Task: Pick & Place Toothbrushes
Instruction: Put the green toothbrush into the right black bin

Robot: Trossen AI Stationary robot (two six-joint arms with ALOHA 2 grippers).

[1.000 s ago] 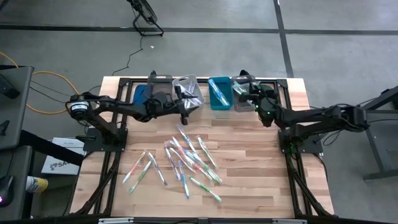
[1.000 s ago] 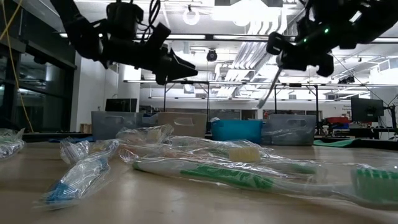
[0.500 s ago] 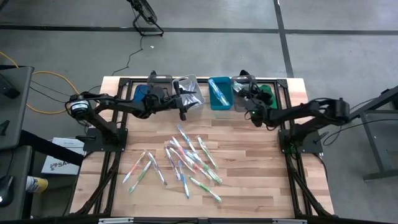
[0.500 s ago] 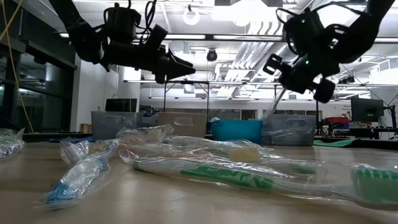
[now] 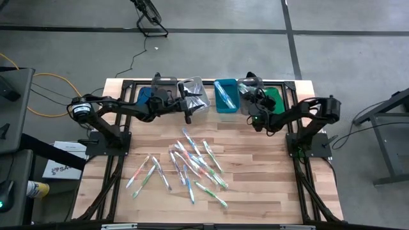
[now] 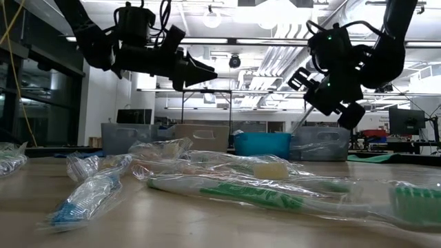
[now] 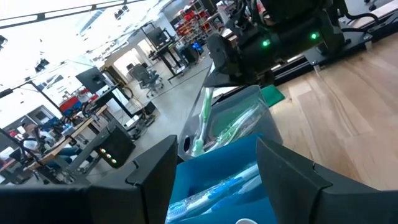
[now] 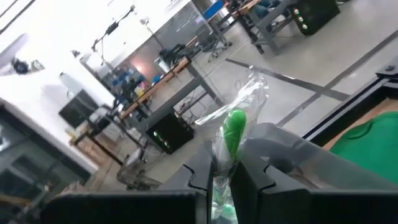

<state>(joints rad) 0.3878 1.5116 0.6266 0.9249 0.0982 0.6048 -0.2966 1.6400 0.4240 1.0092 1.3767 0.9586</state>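
Holding a wrapped green brush (image 8: 232,134) between nearly closed fingers, the right gripper (image 5: 255,119) hangs over the grey bin (image 5: 248,95), which sits at the far edge of the table (image 5: 268,166). In the right wrist view the brush stands up between the fingers (image 8: 202,171), its clear wrapper crumpled above the green tip, with the bin's wall right behind. In the low view the brush slants down from the gripper toward the bin.

Along that far edge, counting away from the grey bin, stand a teal bin (image 5: 225,96) just beside it, then a clear bin (image 5: 197,94), then another grey one (image 5: 163,86) partly under the left arm. That makes four bins. A green patch (image 5: 274,97) lies on the grey bin's other side.

The left gripper (image 5: 188,110) hovers with its jaws half open and nothing in them, at the clear bin's near edge.

The loose brushes (image 5: 192,163) lie scattered mid-table, well apart from the grey bin: roughly fifteen, though overlaps prevent an exact count. Bare wood surrounds the pile on all sides, widest toward the table's right edge.
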